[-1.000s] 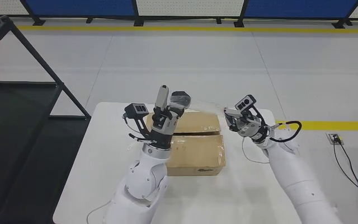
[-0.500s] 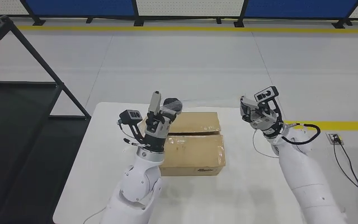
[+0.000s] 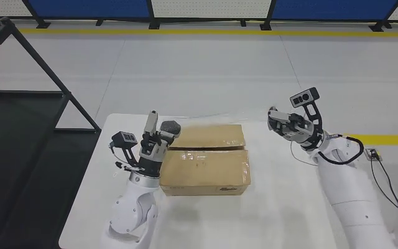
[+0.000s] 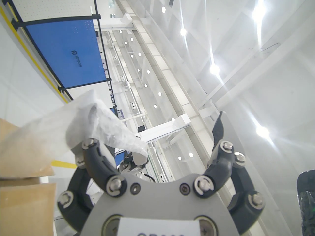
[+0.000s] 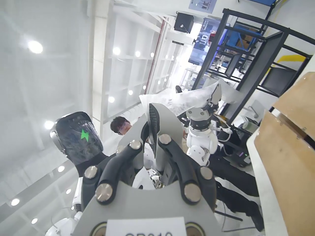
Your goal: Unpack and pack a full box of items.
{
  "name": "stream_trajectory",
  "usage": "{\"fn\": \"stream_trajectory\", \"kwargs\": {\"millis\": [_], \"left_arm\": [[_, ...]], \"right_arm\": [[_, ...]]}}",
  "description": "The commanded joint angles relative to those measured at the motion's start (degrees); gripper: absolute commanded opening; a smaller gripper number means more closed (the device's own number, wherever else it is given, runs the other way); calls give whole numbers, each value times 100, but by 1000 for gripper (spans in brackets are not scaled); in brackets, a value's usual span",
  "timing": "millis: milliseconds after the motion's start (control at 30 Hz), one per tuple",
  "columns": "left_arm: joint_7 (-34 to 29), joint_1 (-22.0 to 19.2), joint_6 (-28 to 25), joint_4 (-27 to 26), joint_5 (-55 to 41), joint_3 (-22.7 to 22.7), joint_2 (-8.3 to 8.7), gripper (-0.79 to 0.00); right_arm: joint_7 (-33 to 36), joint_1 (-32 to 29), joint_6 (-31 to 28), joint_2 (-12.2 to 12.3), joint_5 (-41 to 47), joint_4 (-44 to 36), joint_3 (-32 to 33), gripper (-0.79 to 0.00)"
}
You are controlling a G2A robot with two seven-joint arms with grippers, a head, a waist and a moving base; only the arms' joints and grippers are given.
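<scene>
Jaws of my left gripper (image 4: 157,131) gape wide, a clear plastic sheet (image 4: 103,124) draped over one of them. I see the cardboard box (image 3: 208,165) on the worktop (image 3: 280,205), the sheet stretched above its far edge. My right gripper (image 5: 157,114) has its jaws pinched on the sheet's other end.

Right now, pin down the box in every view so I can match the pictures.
Top: box at the middle of the table.
Left wrist: box at the picture's edge, partly behind the film.
Right wrist: box at the picture's edge, clear of the film.
Landmark: the film, stretched above the box's far side.
</scene>
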Motion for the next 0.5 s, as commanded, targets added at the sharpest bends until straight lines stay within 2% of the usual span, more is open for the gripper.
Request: {"fn": "stream_trajectory", "kwargs": {"millis": [0, 167, 467], "left_arm": [[-209, 149, 163, -95, -68, -257, 44, 0], [-638, 457, 432, -216, -554, -893, 136, 0], [-851, 704, 536, -150, -1235, -1488, 214, 0]], "right_arm": [[-6, 116, 26, 24, -177, -14, 17, -785], [-129, 339, 206, 46, -369, -155, -23, -785], [-438, 547, 379, 26, -504, -503, -229, -785]]}}
